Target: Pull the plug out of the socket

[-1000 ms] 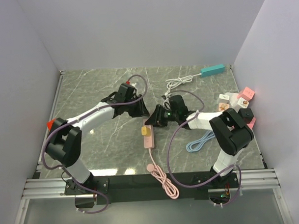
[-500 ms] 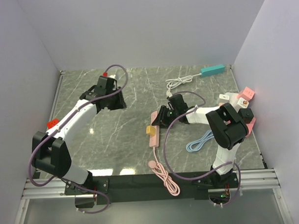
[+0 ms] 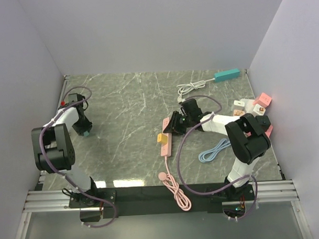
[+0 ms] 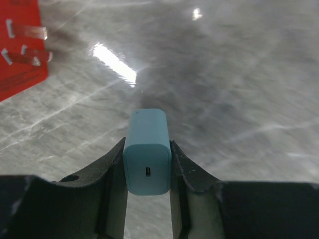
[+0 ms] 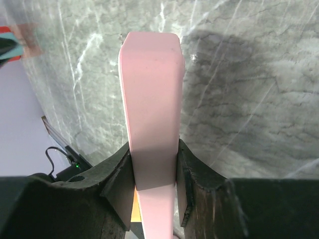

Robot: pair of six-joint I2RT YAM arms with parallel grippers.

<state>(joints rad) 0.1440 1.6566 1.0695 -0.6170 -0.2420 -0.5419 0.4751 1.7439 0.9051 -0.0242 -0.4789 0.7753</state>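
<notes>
The plug point(image 4: 147, 149) is a teal charger block with a small port on its near face. My left gripper point(image 4: 147, 167) is shut on it, just above the marble at the far left of the table; in the top view the gripper point(image 3: 85, 130) is far from the socket. The socket is a pink power strip point(image 3: 165, 139) with a yellow plug in it, lying mid-table. My right gripper point(image 3: 170, 124) is shut on its far end. In the right wrist view the pink strip point(image 5: 149, 99) stands between the fingers of the right gripper point(image 5: 153, 172).
A teal power strip point(image 3: 227, 74) with a white cable point(image 3: 190, 88) lies at the back right. Pink and white adapters point(image 3: 255, 108) sit by the right wall. A blue cable point(image 3: 213, 150) lies front right. The pink strip's cord coils point(image 3: 175, 190) at the front edge. A red plug point(image 4: 17, 55) shows top left.
My left gripper has swung from the table's middle, beside the pink strip, out to the far left with the teal plug in it. My right gripper stays shut on the strip, which shifted slightly.
</notes>
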